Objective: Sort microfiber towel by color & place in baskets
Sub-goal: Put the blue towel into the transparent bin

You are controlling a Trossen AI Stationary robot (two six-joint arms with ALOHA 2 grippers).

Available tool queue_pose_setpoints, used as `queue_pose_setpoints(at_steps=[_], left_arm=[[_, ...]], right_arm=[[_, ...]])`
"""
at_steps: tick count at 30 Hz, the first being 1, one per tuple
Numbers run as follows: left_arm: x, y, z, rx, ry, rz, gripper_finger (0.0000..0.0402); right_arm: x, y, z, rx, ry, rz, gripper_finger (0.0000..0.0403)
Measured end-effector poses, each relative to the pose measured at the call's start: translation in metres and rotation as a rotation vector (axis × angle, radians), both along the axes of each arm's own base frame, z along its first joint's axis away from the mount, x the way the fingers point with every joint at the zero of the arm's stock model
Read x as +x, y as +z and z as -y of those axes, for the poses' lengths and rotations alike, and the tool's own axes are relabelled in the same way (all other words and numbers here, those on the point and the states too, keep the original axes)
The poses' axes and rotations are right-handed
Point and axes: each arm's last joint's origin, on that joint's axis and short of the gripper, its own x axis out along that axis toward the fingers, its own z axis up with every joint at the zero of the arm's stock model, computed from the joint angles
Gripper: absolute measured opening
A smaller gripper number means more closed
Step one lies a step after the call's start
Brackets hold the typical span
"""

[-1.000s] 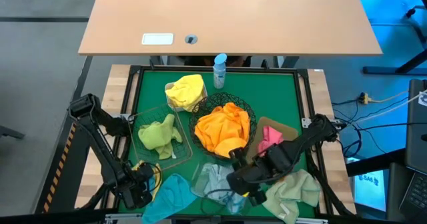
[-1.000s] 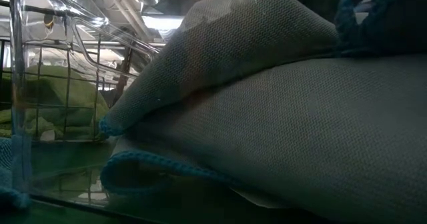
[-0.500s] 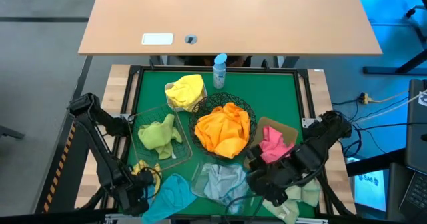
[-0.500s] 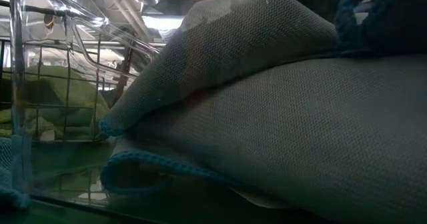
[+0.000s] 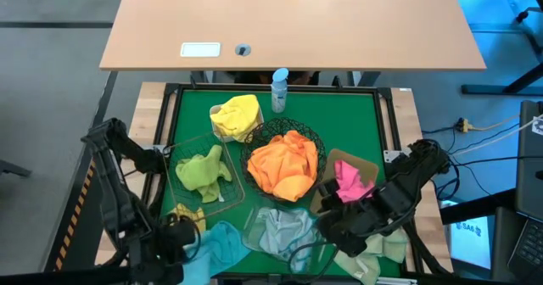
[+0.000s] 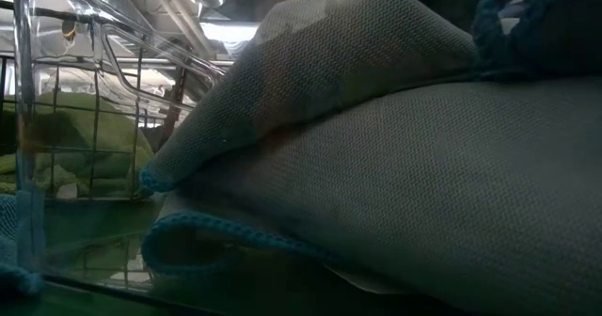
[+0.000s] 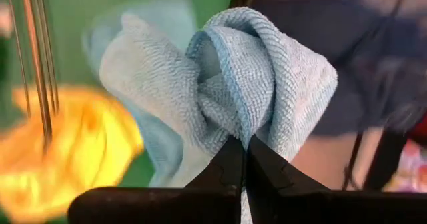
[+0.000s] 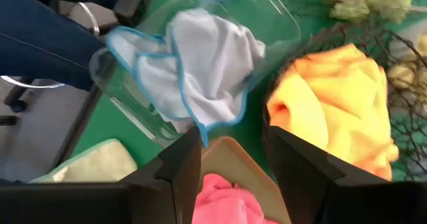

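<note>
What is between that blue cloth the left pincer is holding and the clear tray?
A turquoise cloth. The left pincer is shut on the blue cloth, near the clear tray, which holds another pale blue cloth. The turquoise cloth lies between.

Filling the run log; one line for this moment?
left gripper: shut on light blue towel | right gripper: open, over tan tray | pink towel in tray

The high view looks straight down on the green mat and both arms. The low view sits at table height, pressed against a light blue cloth that fills most of it. The left wrist view peers closely at a blue cloth. The right wrist view looks down on the clear tray, which the high view also shows.
</note>
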Motion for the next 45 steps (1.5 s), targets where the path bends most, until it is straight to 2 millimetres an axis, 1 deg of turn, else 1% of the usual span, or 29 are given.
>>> queue_pose_setpoints(at_steps=[4,6,10,16,19,22,26,29,31,34,37,41,45], left_arm=[[0.012,0.021,-0.006,0.064,0.016,0.21,0.0],[0.021,0.028,-0.009,0.089,0.002,0.296,0.0],[0.047,0.039,-0.016,0.115,-0.031,0.473,0.0],[0.087,0.058,-0.038,0.192,-0.072,0.717,0.0],[0.102,0.066,-0.049,0.225,-0.107,0.808,0.0],[0.117,0.067,-0.055,0.265,-0.144,0.871,0.0],[0.138,0.053,-0.055,0.317,-0.225,0.888,0.0],[0.152,0.037,-0.05,0.389,-0.295,0.863,0.0],[0.16,0.021,-0.044,0.444,-0.344,0.83,0.0],[0.175,-0.01,-0.035,0.508,-0.411,0.747,0.0],[0.188,-0.04,-0.031,0.549,-0.445,0.652,0.0],[0.198,-0.072,-0.033,0.618,-0.467,0.518,0.0],[0.198,-0.09,-0.041,0.631,-0.472,0.378,0.0]], right_arm=[[-0.008,-0.005,0.002,-0.016,-0.036,-0.005,0.0175],[-0.017,-0.007,0.002,-0.019,-0.065,-0.009,0.0175],[-0.03,-0.012,0.004,-0.015,-0.126,-0.002,0.0175],[-0.05,-0.017,0.003,0.04,-0.164,0.019,0.0175],[-0.061,-0.022,0.002,0.04,-0.193,0.02,0.0175],[-0.071,-0.027,0.002,0.037,-0.232,0.028,0.0175],[-0.082,-0.036,-0.003,0.035,-0.278,0.03,0.0175],[-0.089,-0.041,-0.009,0.05,-0.298,0.026,0.0175],[-0.093,-0.043,-0.015,0.074,-0.304,0.031,0.0175],[-0.098,-0.046,-0.024,0.117,-0.306,0.041,0.0175],[-0.103,-0.05,-0.032,0.156,-0.305,0.048,0.0175],[-0.109,-0.058,-0.041,0.193,-0.307,0.047,0.0175],[-0.112,-0.067,-0.046,0.218,-0.329,0.038,0.0175]])
